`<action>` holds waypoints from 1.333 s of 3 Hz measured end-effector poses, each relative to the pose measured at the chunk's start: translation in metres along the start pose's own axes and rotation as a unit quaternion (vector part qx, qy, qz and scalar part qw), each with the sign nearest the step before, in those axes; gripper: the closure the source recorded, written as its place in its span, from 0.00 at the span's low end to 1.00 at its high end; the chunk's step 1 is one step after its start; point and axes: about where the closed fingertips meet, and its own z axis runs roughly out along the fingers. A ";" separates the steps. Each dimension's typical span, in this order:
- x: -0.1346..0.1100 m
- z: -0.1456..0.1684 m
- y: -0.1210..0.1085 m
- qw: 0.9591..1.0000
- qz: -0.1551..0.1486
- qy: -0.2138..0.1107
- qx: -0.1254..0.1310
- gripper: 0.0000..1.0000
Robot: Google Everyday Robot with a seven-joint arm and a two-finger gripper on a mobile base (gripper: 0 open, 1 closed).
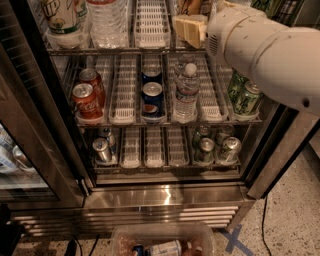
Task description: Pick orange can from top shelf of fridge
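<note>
The fridge [165, 197] stands open in front of me, with wire shelves over a shiny steel base. The top shelf [125, 50] runs across the upper edge of the view, with white slotted lane trays [151, 22] and a metal front rail. An orange-brown can [191, 6] shows only as a sliver at the top edge, just behind my gripper. My gripper [189, 30], cream-coloured, reaches in over the top shelf's right half, right in front of that can. The thick white arm [265, 50] comes in from the right and hides the shelf's right end.
A white-and-green tall can [62, 15] and a water bottle [107, 20] stand left on the top shelf. Below are red cola cans [86, 97], blue cans [151, 95], a water bottle [186, 90] and green cans [245, 95]. Silver cans [102, 147] sit lowest. A plastic tub [162, 242] lies on the floor.
</note>
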 end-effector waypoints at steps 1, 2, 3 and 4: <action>0.000 0.006 -0.001 1.000 0.008 -0.004 0.004 0.30; 0.000 0.014 0.000 1.000 0.013 -0.007 0.008 0.29; 0.002 0.022 0.001 1.000 0.014 -0.008 0.011 0.27; 0.006 0.031 0.003 1.000 0.014 -0.004 0.013 0.46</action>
